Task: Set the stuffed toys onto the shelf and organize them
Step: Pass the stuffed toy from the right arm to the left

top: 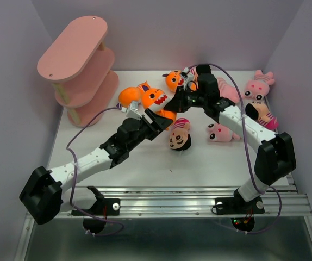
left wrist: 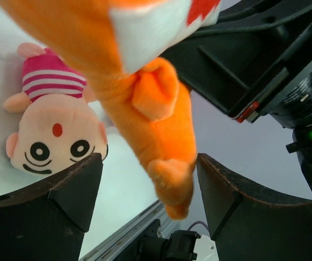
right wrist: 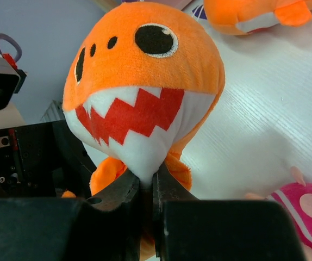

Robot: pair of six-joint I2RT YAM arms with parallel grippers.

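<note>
**Shark in mid-air between two claws: settle who carries it**

Top view. The orange shark (top: 155, 98) is up off the counter (top: 145, 163), centre, a little to the far side. Your right claw (top: 179, 102) comes at it from the right. Your left claw (top: 157, 120) sits just on the near side of it, lower. The shelf (top: 74, 51) stands far left, well apart from both claws. It is nearer your left arm, so I read this as a hand-over to the left.

Left wrist view. The left claw (left wrist: 148, 168) is released, jaws wide. The shark's body and tail hang down between them, touching neither pad as far as I can tell. A doll (left wrist: 55, 130) lies on the counter below, left of the jaws. Before you close, raise the claw so the jaws bracket the thick body, not the thin tail tip. Centre it so both pads meet the plush together.

Right wrist view. The right claw (right wrist: 148, 182) is clenched on the shark's white belly, which is only a thin pinch of fabric. The face is upright, toward the camera. Hold that pinch steady until the left has a firm bite, then let go. A sideways tug would likely slip it.
</note>
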